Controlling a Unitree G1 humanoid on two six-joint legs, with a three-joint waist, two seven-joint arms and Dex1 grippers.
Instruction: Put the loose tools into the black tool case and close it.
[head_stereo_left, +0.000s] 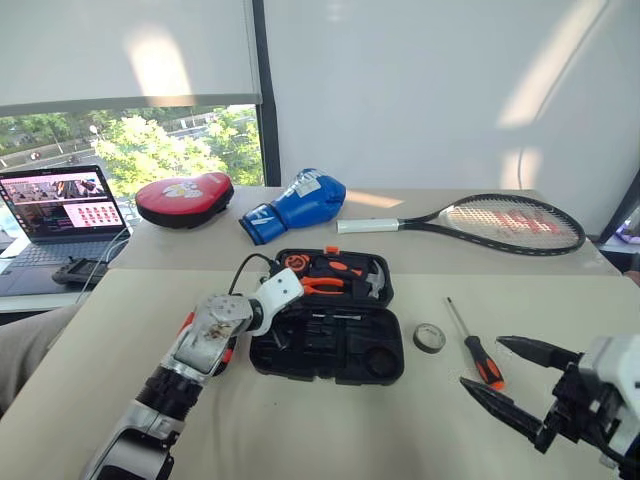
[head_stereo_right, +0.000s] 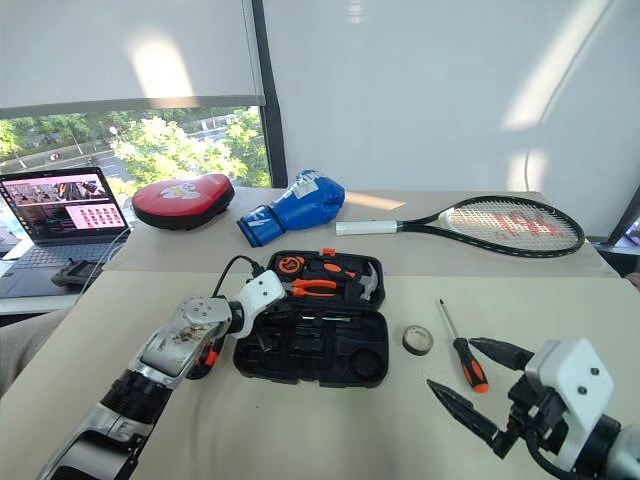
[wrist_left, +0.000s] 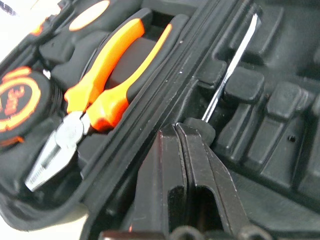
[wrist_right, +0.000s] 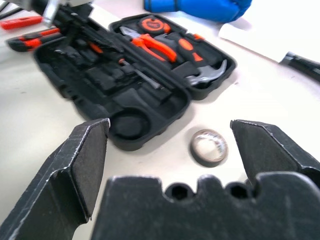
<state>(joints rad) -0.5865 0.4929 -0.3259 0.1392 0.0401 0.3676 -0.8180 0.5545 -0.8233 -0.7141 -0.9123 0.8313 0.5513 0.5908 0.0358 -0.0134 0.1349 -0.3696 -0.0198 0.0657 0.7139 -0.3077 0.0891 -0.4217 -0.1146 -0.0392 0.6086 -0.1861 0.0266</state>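
Note:
The black tool case (head_stereo_left: 322, 373) lies open at the table's middle. Its far half holds orange-handled pliers (head_stereo_left: 322, 285) and a hammer (head_stereo_left: 373, 281). My left gripper (wrist_left: 176, 135) is shut and reaches into the near half, right over the handle end of a screwdriver (wrist_left: 227, 75) that lies in a slot. The fingers close on each other beside the handle, so it is not gripped. A black-and-orange screwdriver (head_stereo_left: 480, 352) and a small tape roll (head_stereo_left: 429, 338) lie loose to the right of the case. A slim orange tool (wrist_right: 20, 22) and a black-orange one (wrist_right: 27, 41) lie to its left. My right gripper (head_stereo_right: 451, 363) hangs open beside the loose screwdriver.
On the far table lie a red oval pad (head_stereo_left: 184, 198), a blue boxing glove (head_stereo_left: 298, 205) and a tennis racket (head_stereo_left: 490, 221). A laptop (head_stereo_left: 62, 208) stands on a lower desk at the left. A black cable (head_stereo_left: 245, 268) loops near the case's left corner.

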